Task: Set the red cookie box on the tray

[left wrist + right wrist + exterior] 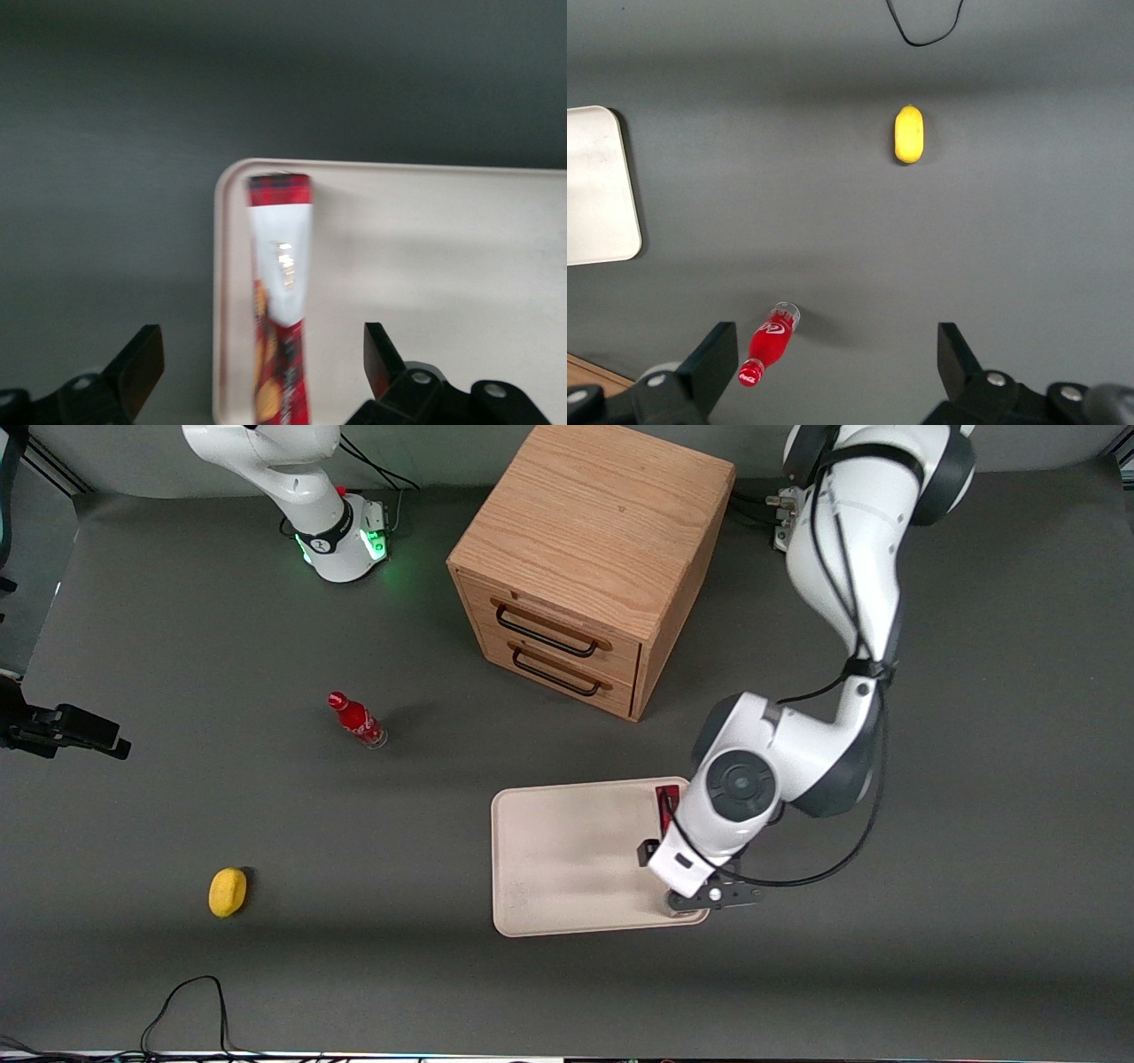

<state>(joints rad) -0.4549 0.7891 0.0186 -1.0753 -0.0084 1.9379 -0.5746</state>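
red cookie box [281, 292]: slim, lying flat in tray, along one rim | tray [567, 850]: cream-white, on table

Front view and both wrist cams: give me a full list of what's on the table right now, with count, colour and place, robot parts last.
red cookie box: 1, red with white face, lying in the tray along its edge toward the working arm's end
tray: 1, cream-white, on the table, nearer the front camera than the cabinet
wooden cabinet: 1, light oak, two drawers with dark handles, mid-table
red bottle: 1, red, standing toward the parked arm's end of the table
yellow object: 1, yellow, nearer the front camera than the bottle
table: 1, dark grey
claw: 1, black fingers, open, above the box on the tray, not gripping it
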